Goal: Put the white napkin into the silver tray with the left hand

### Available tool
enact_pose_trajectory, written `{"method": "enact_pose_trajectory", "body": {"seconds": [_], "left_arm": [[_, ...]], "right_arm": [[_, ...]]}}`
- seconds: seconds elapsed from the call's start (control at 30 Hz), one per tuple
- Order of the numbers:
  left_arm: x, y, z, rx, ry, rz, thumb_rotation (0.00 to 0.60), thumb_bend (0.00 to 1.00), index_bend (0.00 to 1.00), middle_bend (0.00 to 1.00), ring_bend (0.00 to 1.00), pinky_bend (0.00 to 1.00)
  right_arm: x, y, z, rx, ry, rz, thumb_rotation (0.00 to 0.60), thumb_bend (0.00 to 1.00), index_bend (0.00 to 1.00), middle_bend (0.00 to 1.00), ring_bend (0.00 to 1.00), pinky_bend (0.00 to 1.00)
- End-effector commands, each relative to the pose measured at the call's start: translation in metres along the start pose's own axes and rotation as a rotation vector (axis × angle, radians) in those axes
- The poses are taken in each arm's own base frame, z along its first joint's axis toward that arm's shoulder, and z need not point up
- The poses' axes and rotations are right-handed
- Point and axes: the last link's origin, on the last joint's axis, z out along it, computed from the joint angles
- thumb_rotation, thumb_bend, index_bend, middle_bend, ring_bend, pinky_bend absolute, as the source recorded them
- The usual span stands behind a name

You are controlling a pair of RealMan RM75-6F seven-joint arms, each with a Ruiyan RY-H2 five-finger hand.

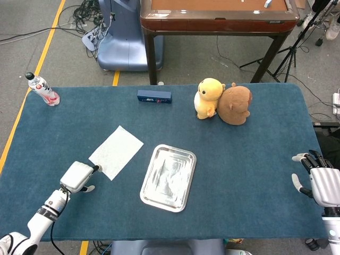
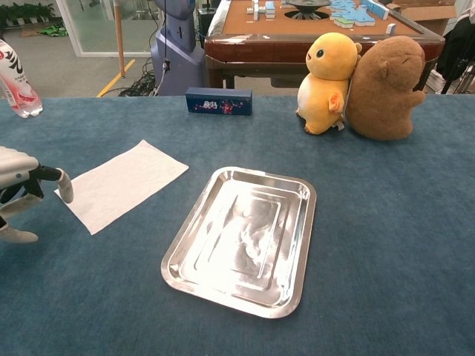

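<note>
While left hand (image 1: 78, 176) nears napkin (image 1: 116, 152) | tray (image 1: 150, 189) beside | toys (image 1: 223, 101) far
</note>
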Motion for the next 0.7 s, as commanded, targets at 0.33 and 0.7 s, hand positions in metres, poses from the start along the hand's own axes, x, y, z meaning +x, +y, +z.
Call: {"method": "enact_pose_trajectory", "body": {"seconds": [0.33, 0.7], "left_arm": [[-0.009, 0.003, 0.017, -0.001, -0.018, -0.007, 0.6, 0.13, 0.39, 0.88, 0.58, 0.62], [-0.011, 0.003, 0.025, 0.009, 0.002, -0.044, 0.6, 0.13, 0.4, 0.89, 0.59, 0.62]], "right_arm": [[0.001, 0.001, 0.0, 0.0, 0.002, 0.006, 0.6, 0.39, 0.33, 0.31, 0.16, 0.3], [0.001, 0.001, 0.0, 0.0, -0.001, 0.006, 0.6, 0.39, 0.33, 0.31, 0.16, 0.3]]}}
